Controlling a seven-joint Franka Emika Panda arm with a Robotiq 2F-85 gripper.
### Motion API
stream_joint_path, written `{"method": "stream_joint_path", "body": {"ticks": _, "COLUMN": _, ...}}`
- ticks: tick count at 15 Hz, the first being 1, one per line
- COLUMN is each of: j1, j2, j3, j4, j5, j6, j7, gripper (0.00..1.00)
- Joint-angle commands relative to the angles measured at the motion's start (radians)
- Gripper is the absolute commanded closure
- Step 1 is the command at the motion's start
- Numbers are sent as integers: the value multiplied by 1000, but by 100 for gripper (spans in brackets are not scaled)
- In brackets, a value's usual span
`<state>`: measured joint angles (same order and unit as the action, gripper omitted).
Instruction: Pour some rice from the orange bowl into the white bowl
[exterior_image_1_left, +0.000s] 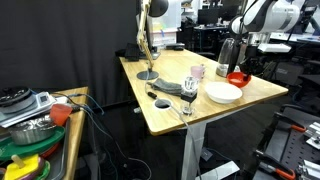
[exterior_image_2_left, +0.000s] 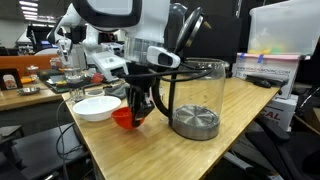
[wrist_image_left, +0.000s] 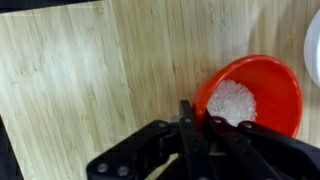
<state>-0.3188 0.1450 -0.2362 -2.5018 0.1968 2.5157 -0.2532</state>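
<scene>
The orange bowl (wrist_image_left: 250, 92) holds white rice and sits on the wooden table; it shows in both exterior views (exterior_image_1_left: 237, 78) (exterior_image_2_left: 124, 118). My gripper (wrist_image_left: 200, 125) comes down on its near rim, one finger outside and one inside, shut on the rim. The gripper also shows in both exterior views (exterior_image_1_left: 243, 66) (exterior_image_2_left: 141, 100). The white bowl (exterior_image_2_left: 97, 107) stands right beside the orange bowl, apart from the gripper; it appears in an exterior view (exterior_image_1_left: 224, 93) and as a sliver at the wrist view's right edge (wrist_image_left: 315, 45).
A glass jug with a metal base (exterior_image_2_left: 196, 105) stands close to the orange bowl. A pale pink cup (exterior_image_1_left: 197, 71), a desk lamp (exterior_image_1_left: 147, 60) and small dark items (exterior_image_1_left: 162, 101) are farther along the table (exterior_image_1_left: 165, 118). A side table holds clutter (exterior_image_1_left: 30, 115).
</scene>
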Motion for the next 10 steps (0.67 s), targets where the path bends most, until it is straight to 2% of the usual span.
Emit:
{"method": "stream_joint_path", "body": {"ticks": 1, "j1": 14, "j2": -38, "j3": -10, "j4": -19, "j5": -60, "j6": 7, "j7": 25, "gripper": 98}}
{"method": "stream_joint_path", "body": {"ticks": 5, "j1": 35, "j2": -85, "j3": -15, "j4": -23, "j5": -219, "j6": -9, "j7": 68, "gripper": 98}}
{"method": "stream_joint_path", "body": {"ticks": 10, "j1": 82, "j2": -173, "j3": 0, "j4": -52, "j5": -575, "j6": -9, "j7": 279, "gripper": 98}}
